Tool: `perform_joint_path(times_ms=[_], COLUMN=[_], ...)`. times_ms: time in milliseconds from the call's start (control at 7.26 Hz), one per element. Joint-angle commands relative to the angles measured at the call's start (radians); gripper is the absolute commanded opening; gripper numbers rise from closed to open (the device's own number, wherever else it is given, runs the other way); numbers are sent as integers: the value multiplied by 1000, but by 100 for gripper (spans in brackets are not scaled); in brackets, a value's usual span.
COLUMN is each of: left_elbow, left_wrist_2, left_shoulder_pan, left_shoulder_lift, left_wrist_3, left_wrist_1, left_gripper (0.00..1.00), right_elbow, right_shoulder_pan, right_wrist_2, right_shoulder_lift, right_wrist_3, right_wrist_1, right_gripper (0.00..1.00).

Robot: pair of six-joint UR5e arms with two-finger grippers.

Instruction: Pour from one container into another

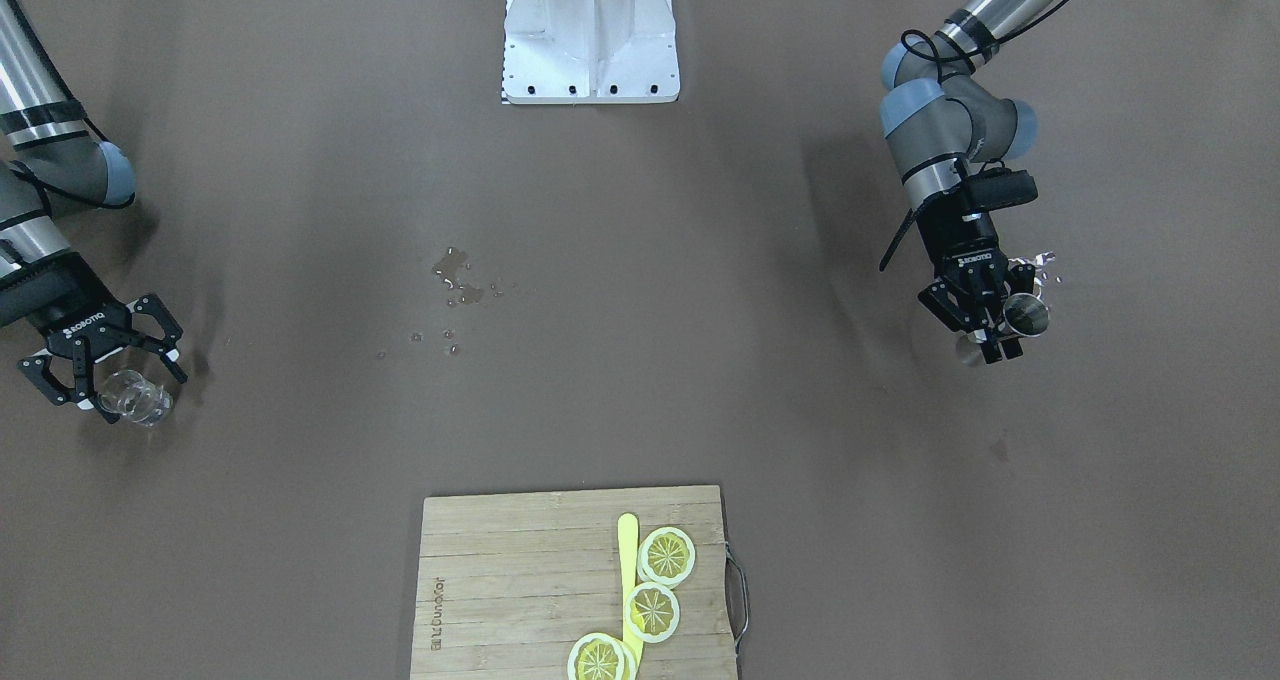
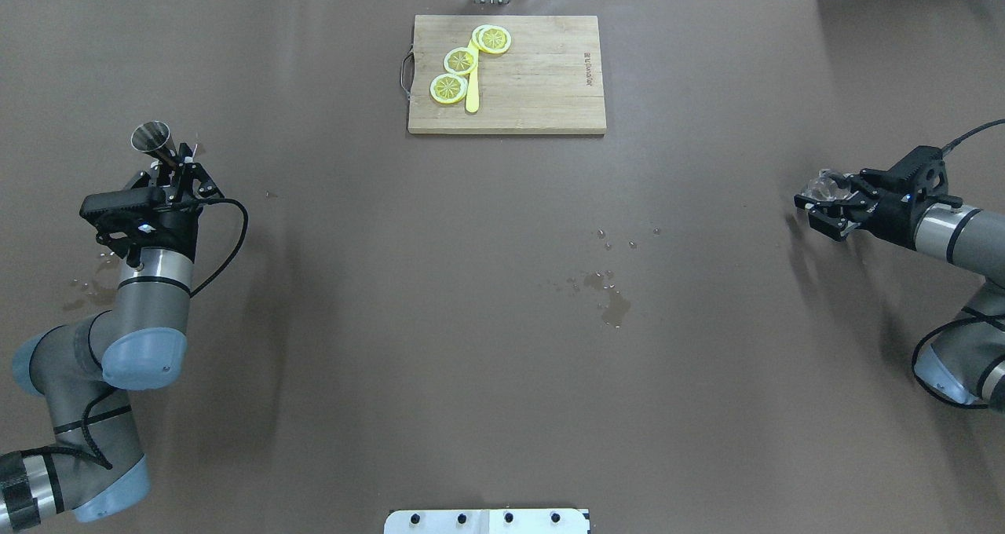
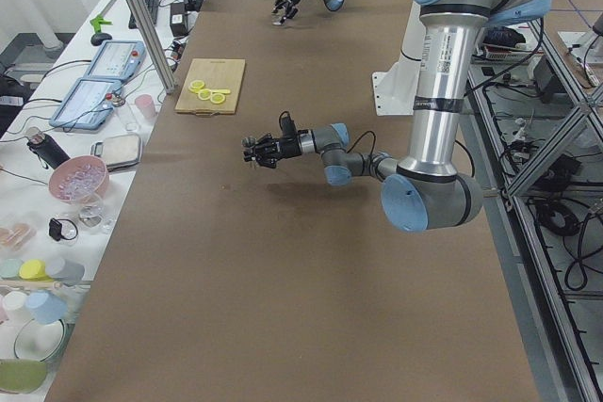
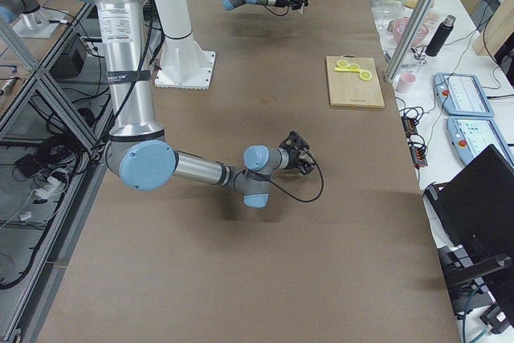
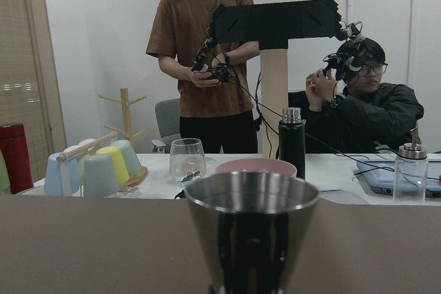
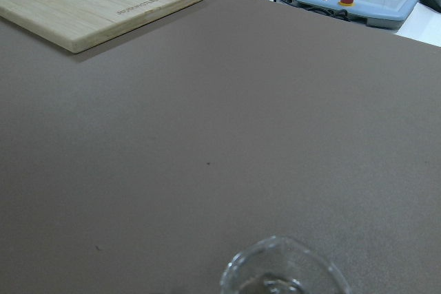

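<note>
Our left hand [image 2: 174, 171] is clamped on the steel jigger [image 2: 153, 138], upright, far to the robot's left of the cutting board [image 2: 534, 78]. Our right hand [image 1: 105, 365] is opening its fingers to release the clear glass [image 1: 135, 397], far to the board's other side. We should leave the glass where it stands, draw the right hand back and carry the jigger farther out to the left, keeping the jigger level.
</note>
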Motion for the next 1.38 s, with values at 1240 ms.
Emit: perform_joint_path(times_ms=[1240], left_elbow=[16], left_wrist_2=[-83], left_shoulder_pan=[-121], left_shoulder_lift=[-2], left_wrist_3=[-434], left_wrist_1=[441], left_gripper=[0], right_elbow=[183], right_shoulder_pan=[332], right_wrist_2=[525], right_shoulder_lift=[-85], right_wrist_3=[-6], right_wrist_1=[-245], right_gripper=[100])
